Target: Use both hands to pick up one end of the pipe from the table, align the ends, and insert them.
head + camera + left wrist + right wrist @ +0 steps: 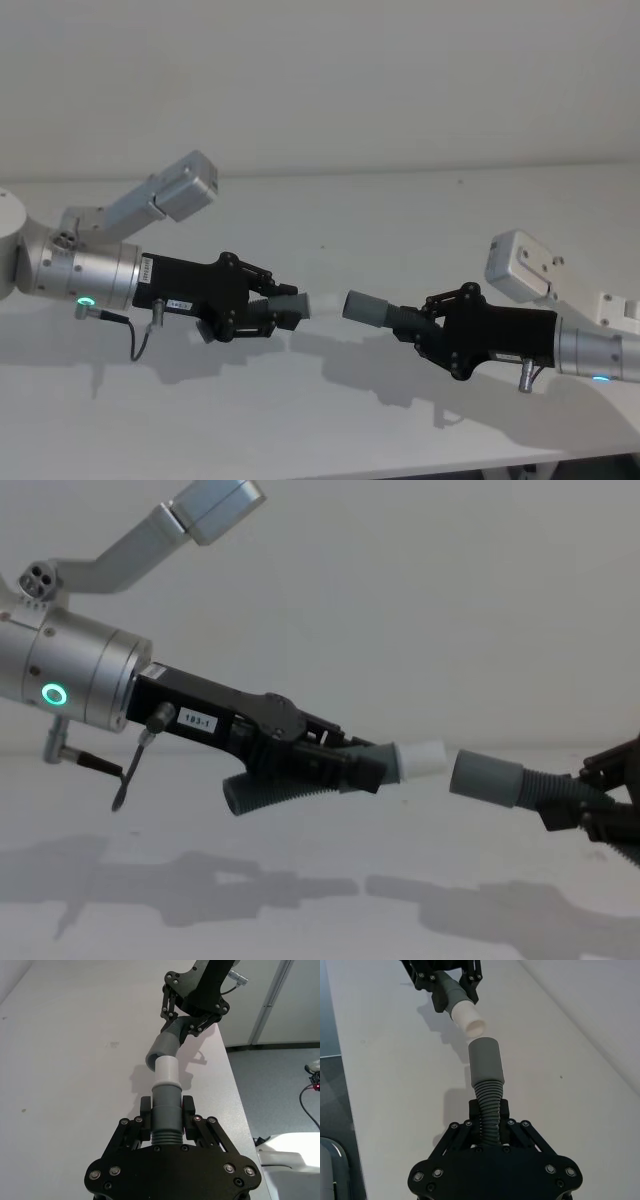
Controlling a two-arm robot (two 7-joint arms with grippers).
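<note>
Grey socket cuff (485,777) and white plug tip (420,758) face each other above the table (300,430), just apart. Left gripper (280,308) grips the plug piece (280,792), right gripper (418,322) the cuff piece (487,1105). Pickup done; insertion remains.

Ribbed hose pieces: 2. The plug-tipped hose piece (275,792) is centre-left of the chest frame and the cuffed hose piece (550,788) is at right.
White plug tip (420,757): 1.
Grey socket cuff (487,777): 1.
Claws: 2. The left claw (280,305) is in the left half of the head frame and the right claw (425,322) in the right half.
Green rings: 2, a left ring (86,300) and a right ring (600,378).
Table (300,420): 1.
</note>
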